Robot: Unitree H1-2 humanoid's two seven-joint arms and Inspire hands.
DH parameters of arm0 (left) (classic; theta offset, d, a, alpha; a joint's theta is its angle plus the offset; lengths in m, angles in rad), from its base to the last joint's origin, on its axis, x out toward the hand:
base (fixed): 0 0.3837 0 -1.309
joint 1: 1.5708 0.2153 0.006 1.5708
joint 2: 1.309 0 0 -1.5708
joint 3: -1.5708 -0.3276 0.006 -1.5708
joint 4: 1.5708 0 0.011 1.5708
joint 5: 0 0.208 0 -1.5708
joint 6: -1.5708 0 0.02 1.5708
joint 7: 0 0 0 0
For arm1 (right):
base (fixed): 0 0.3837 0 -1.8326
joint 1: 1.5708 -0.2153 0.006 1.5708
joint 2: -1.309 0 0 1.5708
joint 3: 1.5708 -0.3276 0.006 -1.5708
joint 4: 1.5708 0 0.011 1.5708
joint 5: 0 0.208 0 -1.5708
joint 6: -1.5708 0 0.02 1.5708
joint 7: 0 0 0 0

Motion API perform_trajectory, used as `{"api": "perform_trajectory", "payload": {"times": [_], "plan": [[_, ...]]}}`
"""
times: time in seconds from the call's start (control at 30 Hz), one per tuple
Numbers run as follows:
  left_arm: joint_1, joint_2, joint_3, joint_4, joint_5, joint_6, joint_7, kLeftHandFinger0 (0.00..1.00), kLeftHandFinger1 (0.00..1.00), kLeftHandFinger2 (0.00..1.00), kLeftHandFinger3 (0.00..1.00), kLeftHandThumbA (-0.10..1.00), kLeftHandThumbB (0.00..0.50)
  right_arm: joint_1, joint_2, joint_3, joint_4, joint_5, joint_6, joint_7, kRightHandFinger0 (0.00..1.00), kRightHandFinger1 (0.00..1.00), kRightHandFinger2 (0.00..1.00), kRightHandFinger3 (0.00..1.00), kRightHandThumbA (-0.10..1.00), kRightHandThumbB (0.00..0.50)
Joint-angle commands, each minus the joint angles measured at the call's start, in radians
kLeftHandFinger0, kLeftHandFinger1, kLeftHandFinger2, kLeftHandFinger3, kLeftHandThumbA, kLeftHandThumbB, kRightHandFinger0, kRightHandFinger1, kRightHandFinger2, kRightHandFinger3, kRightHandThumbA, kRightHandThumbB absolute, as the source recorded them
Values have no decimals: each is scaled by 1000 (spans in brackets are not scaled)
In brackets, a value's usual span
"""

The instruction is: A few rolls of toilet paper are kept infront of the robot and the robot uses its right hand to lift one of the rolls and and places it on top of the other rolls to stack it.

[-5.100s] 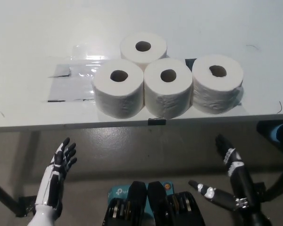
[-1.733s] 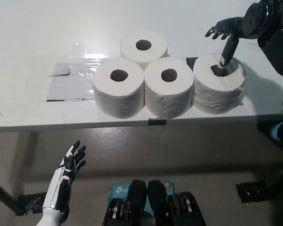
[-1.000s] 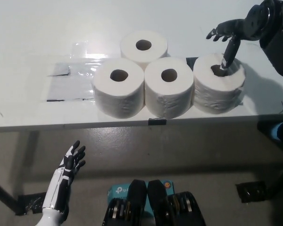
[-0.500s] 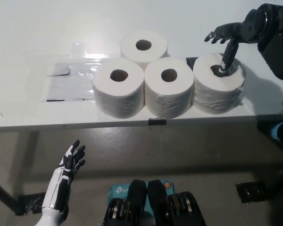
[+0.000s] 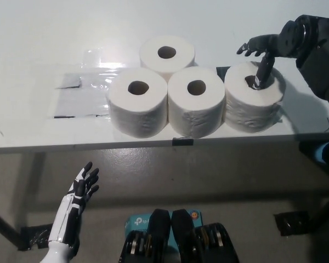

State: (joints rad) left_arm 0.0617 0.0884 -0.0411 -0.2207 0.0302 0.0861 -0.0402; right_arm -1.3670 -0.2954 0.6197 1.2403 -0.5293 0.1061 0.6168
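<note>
White table (image 5: 44, 33) carries four rolls; the rightmost roll (image 5: 253, 107) (hooked through its core by one finger of the otherwise spread right robot hand (image 5: 268, 46)) could be dropped if tilted.

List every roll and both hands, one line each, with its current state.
Right roll: upright on the table, a finger of the right hand in its core.
Middle roll: upright, touching its neighbours.
Left roll: upright, untouched.
Back roll: upright behind the front row.
Right hand: over the right roll, other fingers spread.
Left hand: open, resting below the table edge.
</note>
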Motion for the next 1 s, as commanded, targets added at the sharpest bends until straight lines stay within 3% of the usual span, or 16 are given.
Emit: {"api": "perform_trajectory", "payload": {"times": [0.0, 0.23, 0.33, 0.4, 0.47, 0.53, 0.7, 0.77, 0.9, 0.97], "plan": [[-5, 6, 0, -39, 8, -4, -7, 1000, 1000, 1000, 1000, 1000, 63, -86, 0, -9, 8, -19, -13, -41, 1000, 1000, 1000, 1000, 1000, 315], [-5, 8, 0, -38, 5, -13, -10, 1000, 1000, 1000, 1000, 1000, 30, -105, 4, -5, 24, -28, -17, -47, 1000, 1000, 1000, 1000, 1000, 336], [-3, 7, -1, -37, 3, -13, -11, 1000, 1000, 1000, 1000, 1000, 57, -81, 6, 16, 15, -50, -37, -65, 1000, 1000, 1000, 1000, 1000, 307], [-4, 7, -1, -37, 5, -14, -10, 1000, 1000, 1000, 1000, 1000, 73, -69, 19, -6, 41, -30, -13, -85, 1000, 1000, 1000, 1000, 1000, 340], [-6, 8, 0, -37, 4, -16, -10, 1000, 1000, 1000, 1000, 1000, 82, -68, 22, 3, 46, -40, -17, -91, 1000, 1000, 1000, 1000, 1000, 342], [-7, 7, 2, -45, 4, -9, -8, 1000, 1000, 1000, 1000, 1000, 48, -62, 25, 19, 50, -57, -34, -99, 1000, 1000, 1000, 1000, 1000, 339], [-11, 6, 4, -49, -8, -4, -12, 1000, 1000, 1000, 1000, 1000, 43, -58, 37, 41, 83, -76, -46, -123, 1000, 1000, 1000, 1000, 1000, 342], [-12, 11, 1, -49, 6, -4, -11, 1000, 1000, 1000, 1000, 1000, 66, -49, 47, 48, 101, -80, -47, -128, 1000, 1000, 1000, 1000, 1000, 339], [-13, 12, 1, -45, 3, -17, -12, 1000, 1000, 1000, 1000, 1000, 46, -35, 56, 22, 117, -53, -31, -124, 1000, 1000, 1000, 1000, 1000, 327], [-9, 11, 0, -48, 6, -9, -11, 1000, 1000, 1000, 1000, 1000, 81, -26, 65, 26, 133, -62, -6, -129, 1000, 1000, 1000, 1000, 1000, 315]]}}
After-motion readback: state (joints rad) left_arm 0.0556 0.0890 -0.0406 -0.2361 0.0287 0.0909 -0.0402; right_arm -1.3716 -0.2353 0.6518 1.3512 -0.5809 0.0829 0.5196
